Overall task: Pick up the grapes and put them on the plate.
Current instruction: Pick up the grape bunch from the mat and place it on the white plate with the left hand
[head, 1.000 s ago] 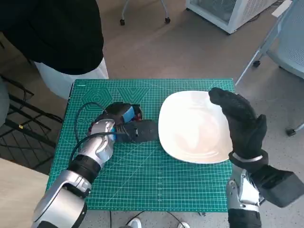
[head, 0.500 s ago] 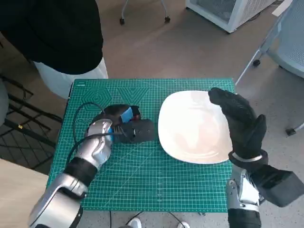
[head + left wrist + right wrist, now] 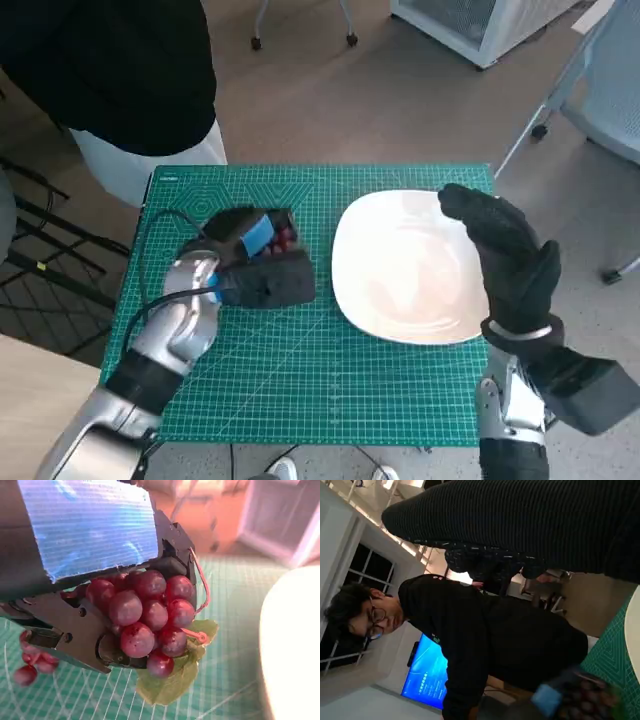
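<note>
A bunch of dark red grapes (image 3: 147,617) with a green leaf hangs in my left hand (image 3: 255,262), which grips it above the green mat, left of the plate. In the head view only a few grapes (image 3: 285,237) show past the hand's blue-taped back. The white plate (image 3: 405,265) lies on the mat's right half. My right hand (image 3: 505,255), in its black glove, hovers over the plate's right edge with fingers stretched and nothing in it. The left hand with the grapes (image 3: 585,697) shows blurred in the right wrist view.
A green cutting mat (image 3: 330,380) covers the small table. A person in a black top (image 3: 110,70) stands at the table's far left corner and fills the right wrist view (image 3: 510,635). Chair legs and a white cabinet stand on the floor beyond.
My left hand has risen off the mat with the grapes in it and drawn slightly left. The right hand and the plate have not moved.
</note>
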Tool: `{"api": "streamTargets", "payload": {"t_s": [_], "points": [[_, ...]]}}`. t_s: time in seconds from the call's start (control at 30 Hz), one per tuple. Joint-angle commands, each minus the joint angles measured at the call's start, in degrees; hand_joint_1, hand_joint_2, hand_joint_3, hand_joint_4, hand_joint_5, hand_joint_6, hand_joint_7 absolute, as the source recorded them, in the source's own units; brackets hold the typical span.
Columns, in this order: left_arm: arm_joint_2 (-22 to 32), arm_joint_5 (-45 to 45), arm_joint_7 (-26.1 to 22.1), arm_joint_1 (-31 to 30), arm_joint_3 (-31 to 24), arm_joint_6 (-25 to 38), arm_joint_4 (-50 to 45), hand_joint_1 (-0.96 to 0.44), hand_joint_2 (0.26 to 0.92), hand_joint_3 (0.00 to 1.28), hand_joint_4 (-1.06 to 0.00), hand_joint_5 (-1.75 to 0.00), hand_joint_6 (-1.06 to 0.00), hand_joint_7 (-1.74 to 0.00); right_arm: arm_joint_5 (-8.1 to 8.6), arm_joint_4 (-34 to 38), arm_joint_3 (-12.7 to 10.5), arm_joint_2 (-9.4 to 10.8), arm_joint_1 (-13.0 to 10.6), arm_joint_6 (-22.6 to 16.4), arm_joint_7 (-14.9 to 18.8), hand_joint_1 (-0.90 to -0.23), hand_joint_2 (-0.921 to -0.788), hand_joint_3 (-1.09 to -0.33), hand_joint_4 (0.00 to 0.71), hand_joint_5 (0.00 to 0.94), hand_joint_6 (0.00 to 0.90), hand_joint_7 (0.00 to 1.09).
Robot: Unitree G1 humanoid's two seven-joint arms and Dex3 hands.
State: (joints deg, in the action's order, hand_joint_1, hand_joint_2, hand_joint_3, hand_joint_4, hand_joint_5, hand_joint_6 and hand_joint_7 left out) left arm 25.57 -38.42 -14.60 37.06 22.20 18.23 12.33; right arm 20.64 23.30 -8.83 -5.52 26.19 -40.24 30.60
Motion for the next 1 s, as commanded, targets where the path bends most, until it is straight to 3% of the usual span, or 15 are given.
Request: {"api": "streamTargets", "payload": {"t_s": [0.03, 0.5, 1.0], "points": [[1.9, -1.0, 0.6, -3.2, -2.9, -0.2, -9.4, 0.00, 0.921, 0.17, -0.57, -1.34, -0.52, -1.22, 0.75, 0.7, -0.2, 0.2, -0.3, 0.5, 0.2, -0.645, -0.921, -0.738, 0.285, 0.000, 0.047, 0.38], [3.3, -3.5, -2.1, -6.4, -6.8, 0.1, -24.5, 0.00, 0.921, 0.13, -0.64, -1.29, -0.54, -1.17, 0.66, 0.9, -0.2, 0.5, 0.0, 0.3, 0.1, -0.645, -0.921, -0.739, 0.285, 0.000, 0.041, 0.39], [2.3, -4.0, -2.6, -4.3, -6.1, -3.1, -23.6, 0.00, 0.921, 0.14, -0.63, -1.26, -0.54, -1.21, 0.79, 0.5, -0.3, 0.5, -0.3, 0.2, 0.2, -0.644, -0.921, -0.740, 0.285, 0.000, 0.035, 0.40]]}}
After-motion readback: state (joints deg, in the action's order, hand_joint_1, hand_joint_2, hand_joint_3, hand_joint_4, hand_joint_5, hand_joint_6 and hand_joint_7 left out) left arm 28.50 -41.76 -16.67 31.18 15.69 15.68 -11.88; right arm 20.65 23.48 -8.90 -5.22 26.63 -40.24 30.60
